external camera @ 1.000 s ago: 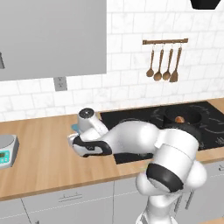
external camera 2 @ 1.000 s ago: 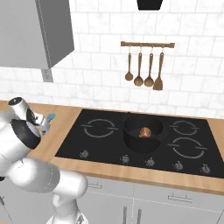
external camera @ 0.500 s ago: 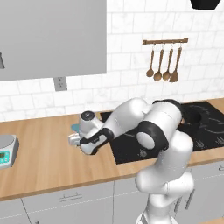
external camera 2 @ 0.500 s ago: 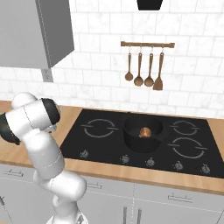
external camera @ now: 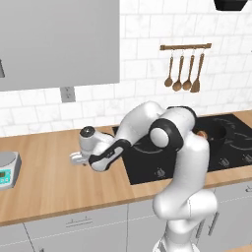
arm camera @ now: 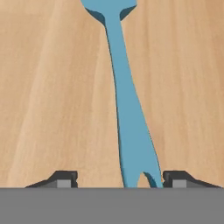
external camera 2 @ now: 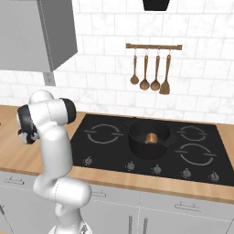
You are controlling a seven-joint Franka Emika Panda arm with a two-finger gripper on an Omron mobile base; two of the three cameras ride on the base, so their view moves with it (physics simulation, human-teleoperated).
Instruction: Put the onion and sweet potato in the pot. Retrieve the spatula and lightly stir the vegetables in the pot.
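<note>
The teal-blue spatula [arm camera: 124, 96] lies flat on the wooden counter, its head at the top of the hand view and its handle end running down between my fingertips. My gripper [arm camera: 120, 178] is down at the counter, open, with its jaws on either side of the handle; the right one is close to it and the left one stands further off. From the left base view the gripper [external camera: 78, 158] sits low on the counter left of the cooktop. The dark pot [external camera 2: 148, 139] stands mid-cooktop with the reddish-brown sweet potato [external camera 2: 151, 137] inside. The onion is hidden.
A black cooktop [external camera 2: 109, 137] fills the counter to the right of my hand. A small kitchen scale [external camera: 7, 170] stands at the far left. Wooden spoons and a turner hang on a wall rail [external camera 2: 153, 46]. A grey cabinet [external camera: 59, 39] hangs overhead.
The arm has unfolded, its elbow rising above the cooktop, while the hand shifted over the spatula. The jaws are still open.
</note>
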